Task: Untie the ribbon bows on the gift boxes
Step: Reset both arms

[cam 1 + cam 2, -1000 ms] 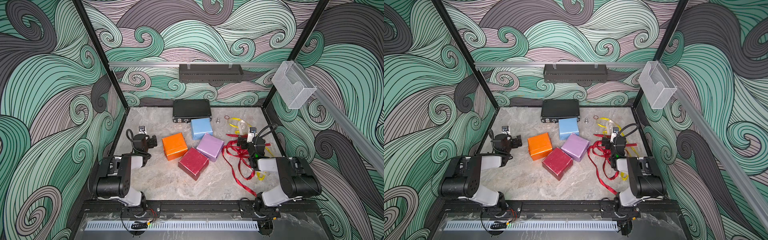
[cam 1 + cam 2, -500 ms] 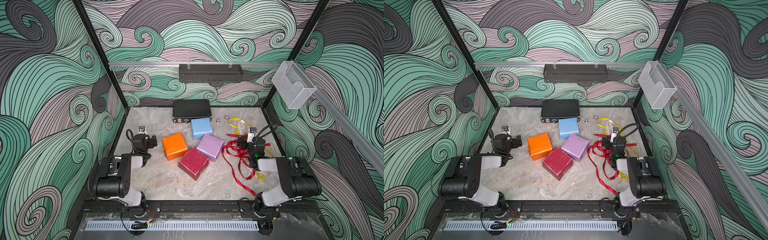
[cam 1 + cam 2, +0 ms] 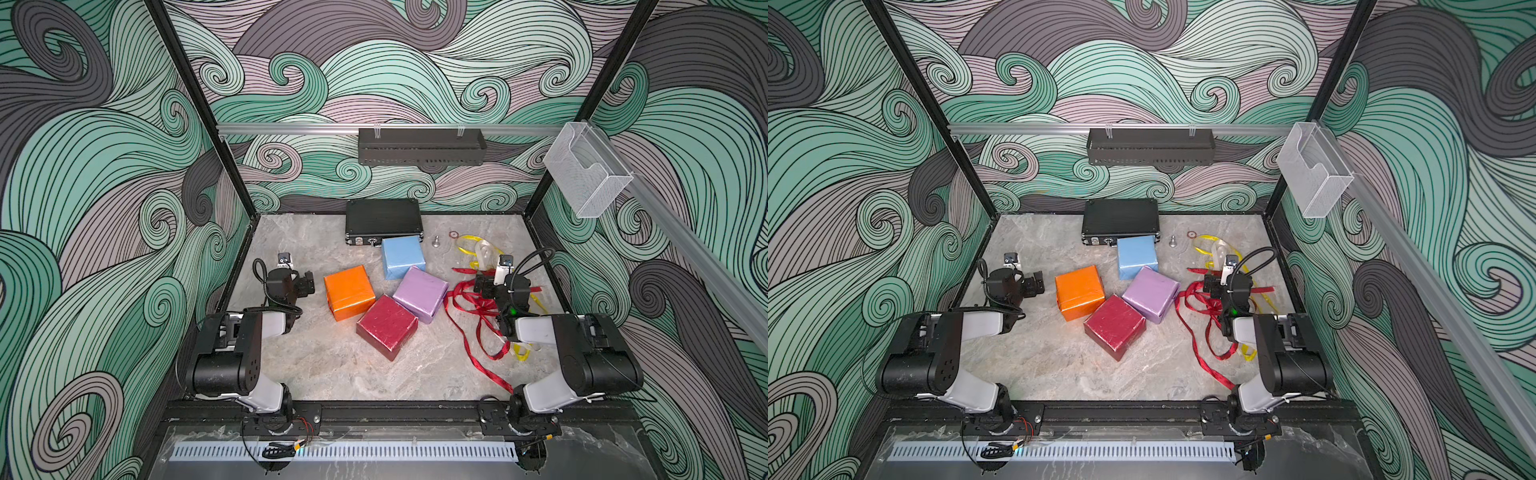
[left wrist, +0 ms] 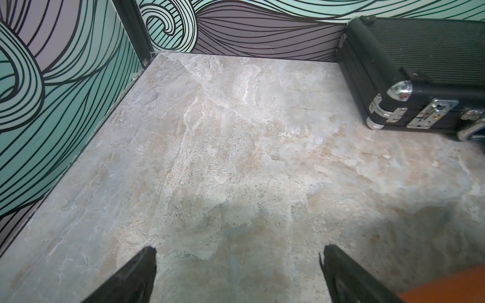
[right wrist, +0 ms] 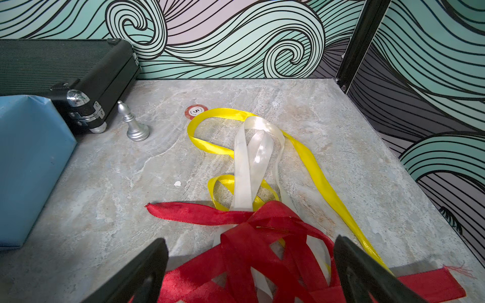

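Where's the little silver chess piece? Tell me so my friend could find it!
Find the flat black case at the back wall. Beside its corner, between the light blue box and a red round chip, stands the chess piece. It alone is silver and upright.

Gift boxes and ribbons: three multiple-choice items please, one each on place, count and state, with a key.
1. Which of the gift boxes lies nearest the black latched case? A orange; B light blue; C red.
2. How many gift boxes are on the table? A two; B three; C four.
3. The ribbons are: A loose in a heap at the open right claw; B tied on boxes; C packed in the case.
1 B, it sits at the case's front; 2 C, four wrapped boxes show in both top views; 3 A, every box top is bare.
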Robot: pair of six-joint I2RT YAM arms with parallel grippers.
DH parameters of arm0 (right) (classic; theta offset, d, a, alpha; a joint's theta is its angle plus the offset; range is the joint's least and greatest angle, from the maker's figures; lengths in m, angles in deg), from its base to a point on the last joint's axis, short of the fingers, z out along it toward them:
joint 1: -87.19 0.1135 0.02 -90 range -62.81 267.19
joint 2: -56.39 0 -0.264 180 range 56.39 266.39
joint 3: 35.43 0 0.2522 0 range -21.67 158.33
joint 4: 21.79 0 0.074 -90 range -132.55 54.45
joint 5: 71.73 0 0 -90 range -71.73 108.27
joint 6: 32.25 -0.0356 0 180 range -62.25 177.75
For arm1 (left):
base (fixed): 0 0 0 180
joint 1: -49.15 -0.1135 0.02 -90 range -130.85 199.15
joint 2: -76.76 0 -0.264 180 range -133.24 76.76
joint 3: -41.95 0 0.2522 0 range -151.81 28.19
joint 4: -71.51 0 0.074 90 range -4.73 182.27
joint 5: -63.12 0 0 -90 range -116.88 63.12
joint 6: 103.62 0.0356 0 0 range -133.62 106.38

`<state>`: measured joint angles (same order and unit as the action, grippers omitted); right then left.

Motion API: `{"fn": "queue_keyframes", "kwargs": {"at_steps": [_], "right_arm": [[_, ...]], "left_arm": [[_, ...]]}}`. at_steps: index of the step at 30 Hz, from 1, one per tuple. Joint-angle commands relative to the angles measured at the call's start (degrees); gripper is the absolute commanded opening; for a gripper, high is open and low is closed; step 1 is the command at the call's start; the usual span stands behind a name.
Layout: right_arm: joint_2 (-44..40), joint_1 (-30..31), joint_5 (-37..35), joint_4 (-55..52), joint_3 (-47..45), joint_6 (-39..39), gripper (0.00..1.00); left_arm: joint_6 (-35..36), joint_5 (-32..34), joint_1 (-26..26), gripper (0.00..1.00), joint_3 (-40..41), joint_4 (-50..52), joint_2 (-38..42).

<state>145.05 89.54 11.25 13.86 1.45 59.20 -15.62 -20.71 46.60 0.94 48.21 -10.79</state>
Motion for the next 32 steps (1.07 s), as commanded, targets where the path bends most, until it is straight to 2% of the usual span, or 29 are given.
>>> {"fn": "queue_keyframes", "kwargs": {"at_steps": [1,9,11,13,15,19,20,32], "right_arm": [[-0.5,0.1,0.4,-0.2,-0.3,-0.3,0.99],[-0.5,0.1,0.4,-0.1,-0.3,-0.3,0.99],[-0.6,0.0,0.5,-0.1,-0.3,-0.3,0.99],[-0.6,0.1,0.4,-0.1,-0.3,-0.3,0.99],[-0.6,0.1,0.4,0.0,-0.3,-0.3,0.99],[-0.5,0.1,0.4,-0.1,-0.3,-0.3,0.99],[-0.6,0.1,0.4,-0.1,-0.3,-0.3,0.99],[-0.6,0.0,0.7,-0.4,-0.1,-0.3,0.99]], "left_arm": [[-0.4,-0.6,-0.2,0.99,-0.4,-0.3,0.1],[-0.6,-0.2,-0.1,0.99,0.5,-1.5,0.4],[-1.5,1.5,-0.1,0.98,5.4,-9.0,1.9],[-3.9,6.7,-0.2,0.98,8.7,-14.3,2.6],[-4.8,8.1,-0.2,0.99,7.6,-12.1,2.6],[-0.8,0.3,-0.2,0.99,-0.5,0.3,0.2],[-0.4,0.0,-0.4,0.99,0.6,-2.2,0.1],[-0.6,-0.2,-0.3,0.99,-0.2,-0.6,0.1]]}}
